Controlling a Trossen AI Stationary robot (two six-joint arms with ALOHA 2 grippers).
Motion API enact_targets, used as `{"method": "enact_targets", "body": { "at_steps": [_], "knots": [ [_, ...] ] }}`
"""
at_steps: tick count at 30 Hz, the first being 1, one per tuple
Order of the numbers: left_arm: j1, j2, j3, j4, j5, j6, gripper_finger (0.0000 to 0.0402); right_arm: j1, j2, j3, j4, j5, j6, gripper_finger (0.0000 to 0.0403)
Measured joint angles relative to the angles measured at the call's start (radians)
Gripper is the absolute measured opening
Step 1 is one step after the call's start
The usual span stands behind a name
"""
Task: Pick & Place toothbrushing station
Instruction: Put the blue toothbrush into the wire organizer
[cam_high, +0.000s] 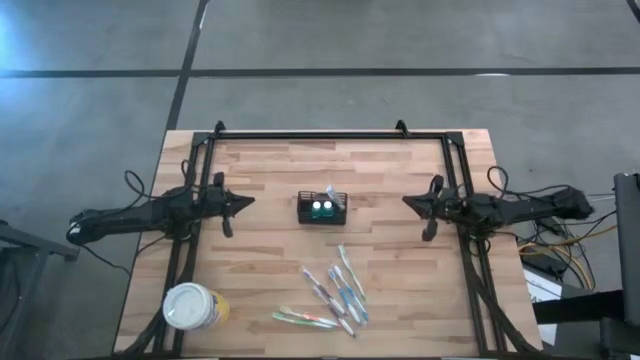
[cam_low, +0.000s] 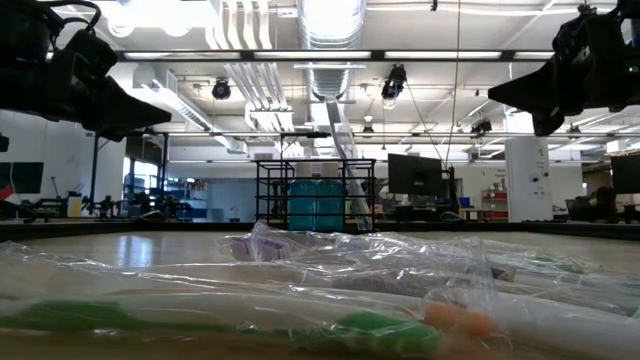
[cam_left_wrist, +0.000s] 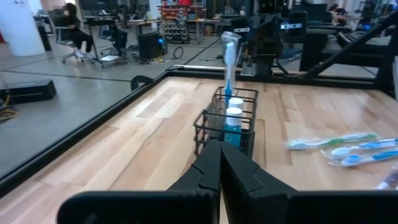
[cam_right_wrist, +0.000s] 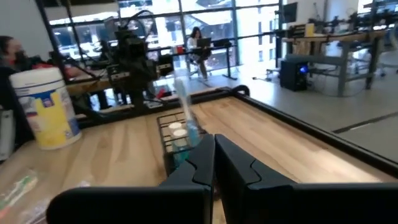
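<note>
Both arms are matte black, slim and jointed, with thin black cables looping off them near the base. The left claw (cam_high: 232, 207) and right claw (cam_high: 424, 210) taper to dark angular fingers (cam_left_wrist: 208, 171), stepped in profile along their inner edges.

The small black wire-mesh rectangular caddy (cam_high: 322, 208) stands upright near the middle of the light wooden surface (cam_high: 270, 170), between the two arms and apart from both. Two blue bottles with white caps (cam_left_wrist: 232, 119) stand inside it, and what looks like a wrapped toothbrush (cam_left_wrist: 229, 55) rises upright from one compartment.
</note>
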Motion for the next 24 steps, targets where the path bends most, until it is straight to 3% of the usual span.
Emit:
{"method": "enact_targets", "body": {
  "at_steps": [3,5,10,14,19,24],
  "knots": [
    [0.0,0.0,0.0,0.0,0.008,-0.001,0.0003,0.047,0.129,0.018,0.117,0.023,0.002,0.0008],
    [0.0,0.0,0.0,0.001,0.01,0.001,0.0003,0.095,0.226,0.073,0.104,0.073,0.025,0.0008],
    [0.0,0.0,0.0,0.006,0.01,0.006,0.0003,0.25,0.516,0.305,-0.132,0.354,0.144,0.0008],
    [0.0,0.0,0.0,0.005,0.011,0.006,0.0003,0.354,0.773,0.536,-0.321,0.439,0.293,0.0008],
    [0.0,0.0,0.0,0.002,0.012,0.005,0.0003,0.402,1.063,0.83,-0.604,0.413,0.598,0.0008],
    [0.0,0.0,0.0,0.001,0.014,-0.038,0.0003,0.405,1.318,1.11,-0.847,0.221,0.751,0.0008]
  ]
}}
